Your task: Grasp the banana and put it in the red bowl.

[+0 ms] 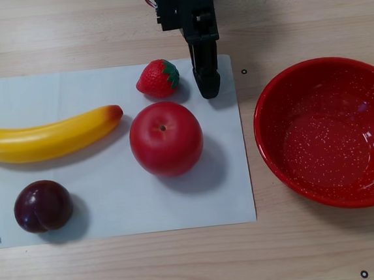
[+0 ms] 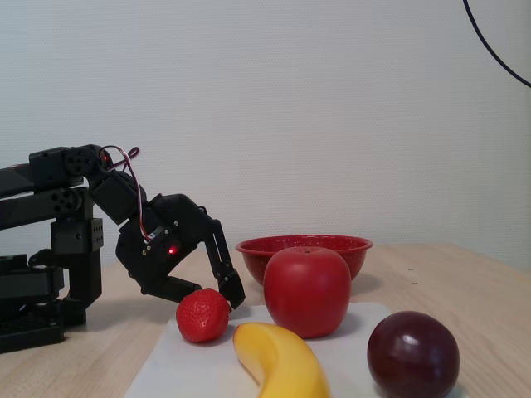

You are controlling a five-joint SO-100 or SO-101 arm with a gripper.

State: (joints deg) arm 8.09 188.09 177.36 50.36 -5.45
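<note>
The gripper (image 1: pixel 206 86) hangs low at the top edge of the white paper sheet (image 1: pixel 114 205), holding nothing, its jaws parted a little with the strawberry (image 1: pixel 158 78) just beside them at 9 o'clock in the other view. The banana (image 1: pixel 46 137) lies untouched on the sheet, well off toward 8 o'clock from the gripper, its long axis running 9 to 3 with the orange tip nearest the apple (image 1: pixel 166 138). The plum (image 1: pixel 42 206) sits at 6 o'clock of the banana. The red bowl (image 1: pixel 287 164) waits empty on the table (image 1: pixel 185 264), at 3 o'clock of the apple.
</note>
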